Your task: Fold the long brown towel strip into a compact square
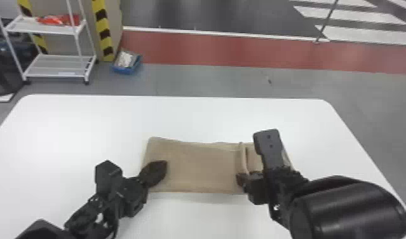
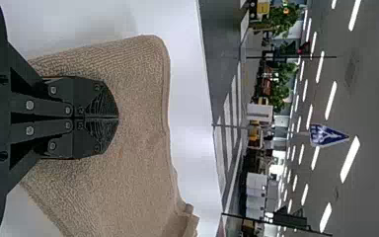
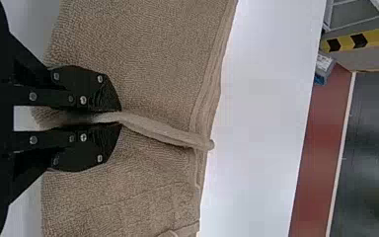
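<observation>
Brown terry towel is laid crosswise on the white table, longer from side to side than from near to far. A narrow raised fold is formed across the towel, right of its middle, running from the near side towards the far edge. Stacked layers are exposed along the towel's far edge in the right wrist view. The towel's far left corner is rounded.

Left gripper is placed over the towel's left end, nearer the near edge. Its two fingers are brought together, tip against tip, with the towel's surface seen around them in the left wrist view. Whether the towel is touched by them cannot be told.

Right gripper is positioned at the near part of the towel, right of the middle. The raised fold is pinched between its fingers; part of the towel's right end is covered by that arm.

Well beyond the towel, to the left, a white shelf cart is parked, with red items set on its upper shelf. A blue bin is located right of the cart, beyond the towel.
</observation>
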